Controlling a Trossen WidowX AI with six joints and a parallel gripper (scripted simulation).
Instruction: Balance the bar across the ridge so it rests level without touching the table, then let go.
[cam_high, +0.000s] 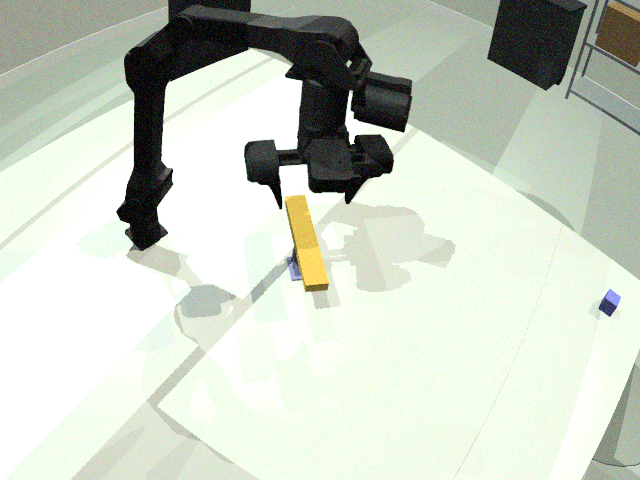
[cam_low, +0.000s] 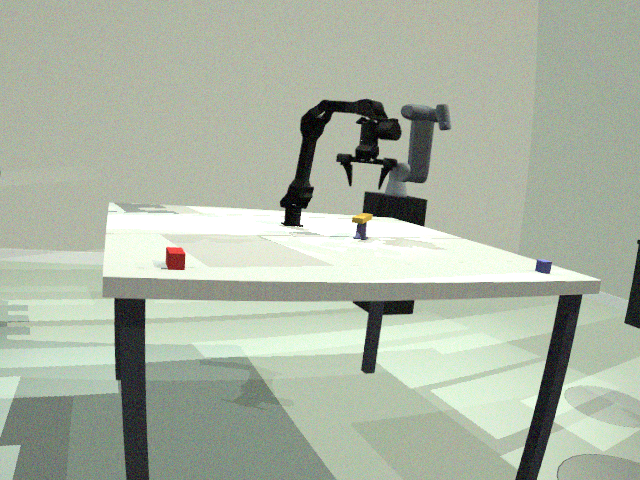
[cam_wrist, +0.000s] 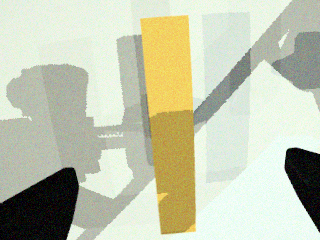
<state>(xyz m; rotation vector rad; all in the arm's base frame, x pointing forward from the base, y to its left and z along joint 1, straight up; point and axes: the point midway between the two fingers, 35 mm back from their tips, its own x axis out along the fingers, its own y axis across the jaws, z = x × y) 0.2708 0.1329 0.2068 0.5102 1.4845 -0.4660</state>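
The yellow bar (cam_high: 309, 242) (cam_low: 361, 218) (cam_wrist: 167, 75) lies across the top of the purple-blue ridge (cam_high: 294, 271) (cam_low: 360, 230). It looks about level, and both ends appear raised off the table (cam_high: 413, 361) (cam_low: 310, 290). The exterior camera sees it nearly end-on, so a small tilt is hard to judge. The ridge is mostly hidden under the bar in the top view and fully hidden in the wrist view. My gripper (cam_high: 313, 205) (cam_low: 365, 186) (cam_wrist: 183, 170) is wide open and empty, well above the bar. Its fingers stand on either side of the bar's line, touching nothing.
A small blue cube (cam_high: 610, 302) (cam_low: 543, 266) sits near the table's right edge. A red cube (cam_low: 175, 258) sits near the front left corner in the exterior view. A grey robot arm (cam_low: 421, 149) stands on a dark pedestal behind the table.
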